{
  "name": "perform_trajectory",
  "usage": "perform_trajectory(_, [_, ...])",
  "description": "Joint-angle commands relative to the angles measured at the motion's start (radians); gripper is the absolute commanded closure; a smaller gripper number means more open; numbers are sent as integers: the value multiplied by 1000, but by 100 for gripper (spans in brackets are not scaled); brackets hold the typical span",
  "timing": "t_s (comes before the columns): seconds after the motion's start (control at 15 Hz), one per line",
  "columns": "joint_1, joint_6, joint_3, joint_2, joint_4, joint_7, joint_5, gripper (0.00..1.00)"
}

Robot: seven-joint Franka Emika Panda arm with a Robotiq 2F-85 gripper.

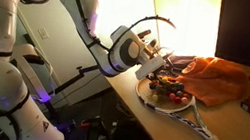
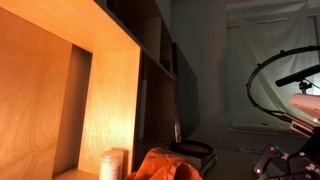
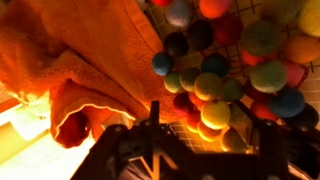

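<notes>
**A:** The gripper (image 1: 162,71) hangs right over the racket (image 1: 206,132), above the head end, well away from the handle.

**B:** What's on the strings?

**A:** Coloured balls (image 3: 215,85), a whole heap of them: blue, yellow, red and green, packed against one another on the racket's mesh. The wrist view looks down on them at a slant, just past the gripper (image 3: 185,150).

**B:** Jaws apart or together?

**A:** Apart. Both dark fingertips show, with a wide gap between them.

**B:** Anything crowding in?

**A:** An orange cloth (image 3: 90,60), bunched up and lying over one side of the racket head, touching the outer balls. In an exterior view it's piled on the far side of the racket (image 1: 220,80).

**B:** And around that?

**A:** The racket lies flat on the worktop (image 1: 155,136). A lit wooden shelf unit (image 2: 100,90) rises beyond it.
</notes>
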Motion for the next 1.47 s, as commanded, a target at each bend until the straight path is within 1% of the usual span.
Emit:
perform_trajectory(0.0, [-84,0,57,-12,34,-26,21,0])
perform_trajectory(0.13, [-137,0,84,-18,64,-39,18,0])
perform_trajectory(0.2, [-141,0,74,-4,75,-30,37,0])
perform_trajectory(0.27, [-189,0,105,-15,84,-28,22,0])
perform_trajectory(0.4, [-228,0,118,-15,101,-31,19,0])
perform_trajectory(0.47, [-265,0,141,-16,112,-31,8,0])
perform_trajectory(0.6, [-308,0,158,11,139,-30,1,0])
perform_trajectory(0.67, [-348,0,189,14,151,-23,-13,0])
perform_trajectory(0.8, [-347,-14,172,55,187,-26,-7,0])
perform_trajectory(0.93, [-370,-63,193,74,234,-22,-12,0])
perform_trajectory(1.0, [-351,-92,176,91,259,-21,6,0])
perform_trajectory(1.13, [-379,-167,207,103,315,-18,-1,0])
perform_trajectory(1.27, [-380,-239,219,118,369,-25,6,0])
perform_trajectory(1.4, [-416,-302,267,126,418,-38,8,0])
